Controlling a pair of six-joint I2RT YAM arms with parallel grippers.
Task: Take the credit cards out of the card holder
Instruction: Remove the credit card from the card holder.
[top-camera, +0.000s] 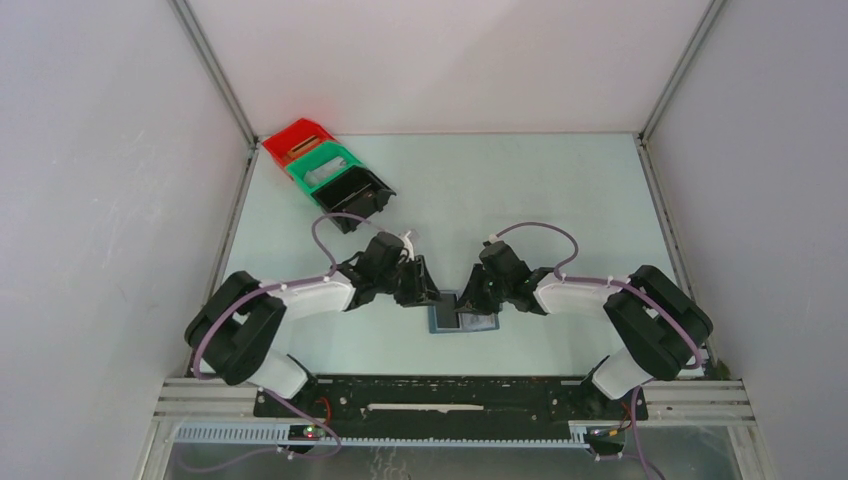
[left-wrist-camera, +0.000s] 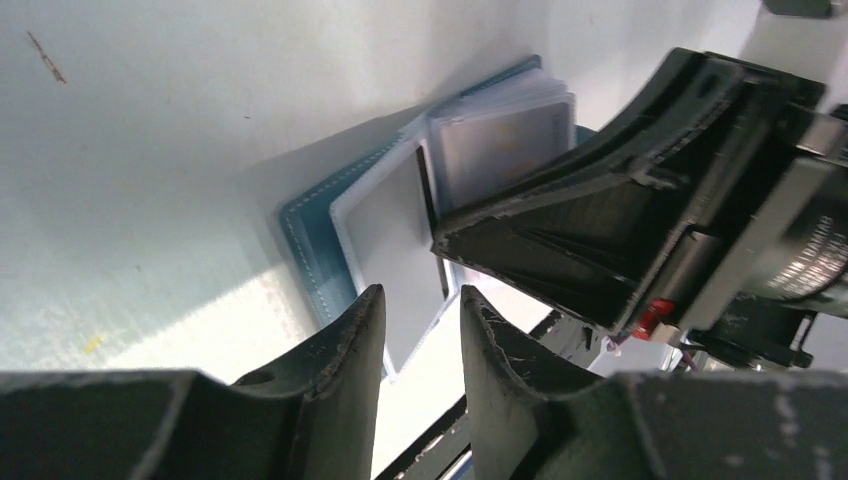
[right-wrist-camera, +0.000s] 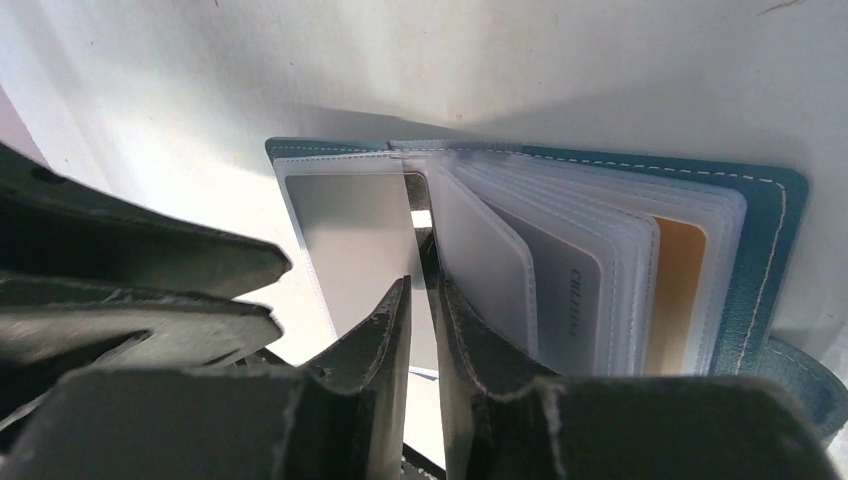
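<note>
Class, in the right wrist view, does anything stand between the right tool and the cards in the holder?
Only the clear sleeves: the cards sit inside them in the open holder. The right tool is at a sleeve's edge near the fold; nothing else visible blocks it.

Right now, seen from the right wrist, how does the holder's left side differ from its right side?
The left side is one flat sleeve showing a silvery grey card; the right side is many fanned sleeves, cards showing as strips. Both lie in the blue card holder.
</note>
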